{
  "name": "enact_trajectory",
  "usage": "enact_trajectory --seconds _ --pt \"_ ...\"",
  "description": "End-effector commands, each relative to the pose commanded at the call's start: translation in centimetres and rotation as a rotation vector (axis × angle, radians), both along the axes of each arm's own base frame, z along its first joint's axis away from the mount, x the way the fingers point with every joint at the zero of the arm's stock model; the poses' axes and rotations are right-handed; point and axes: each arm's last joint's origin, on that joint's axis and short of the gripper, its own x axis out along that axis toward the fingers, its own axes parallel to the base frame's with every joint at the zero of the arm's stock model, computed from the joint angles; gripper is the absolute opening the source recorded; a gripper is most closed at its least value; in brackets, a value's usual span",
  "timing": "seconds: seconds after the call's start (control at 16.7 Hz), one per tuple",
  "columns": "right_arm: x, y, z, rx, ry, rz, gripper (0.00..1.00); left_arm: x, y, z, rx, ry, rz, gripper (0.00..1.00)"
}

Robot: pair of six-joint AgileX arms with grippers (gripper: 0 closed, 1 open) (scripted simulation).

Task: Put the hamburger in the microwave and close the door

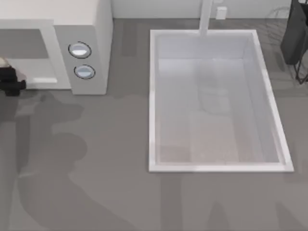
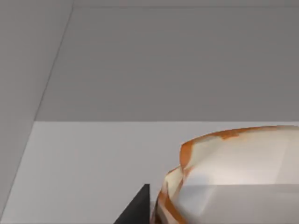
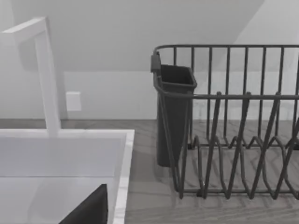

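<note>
The white microwave (image 1: 91, 19) stands at the table's back left, with two round knobs (image 1: 80, 50) on its front panel and its grey cavity (image 1: 21, 43) facing forward. My left gripper (image 1: 9, 83) is at the cavity's mouth at the far left edge, with a tan bit of the hamburger (image 1: 3, 62) just beyond it. In the left wrist view the hamburger (image 2: 233, 172) sits large against one dark fingertip (image 2: 136, 209), over a pale floor with grey walls behind. The door is out of view. A fingertip of my right gripper (image 3: 88, 210) shows over the sink's corner.
A white rectangular sink basin (image 1: 154, 96) with a faucet (image 1: 206, 17) takes up the middle and right of the table. A dark wire dish rack (image 3: 233, 140) with a cutlery holder (image 1: 294, 36) stands at the back right. Bare grey tabletop lies in front.
</note>
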Motion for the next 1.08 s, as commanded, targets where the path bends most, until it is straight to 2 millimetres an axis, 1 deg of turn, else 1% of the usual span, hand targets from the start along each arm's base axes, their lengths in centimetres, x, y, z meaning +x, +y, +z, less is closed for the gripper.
enact_trajectory --seconds 0.24,0.6,0.78,1.08 --pt "0.0 0.0 0.0 0.0 0.0 0.0 1.0 -0.6 -0.4 -0.5 -0.003 -0.044 -0.001 0.0" --pt "0.0 0.0 0.0 0.0 0.0 0.0 1.0 -0.4 -0.1 -0.4 0.002 -0.047 0.006 0.0" --pt "0.0 0.0 0.0 0.0 0.0 0.0 1.0 0.8 0.3 -0.2 0.014 -0.049 0.012 0.0" --pt "0.0 0.0 0.0 0.0 0.0 0.0 1.0 4.8 1.0 -0.1 0.025 -0.033 0.021 0.0"
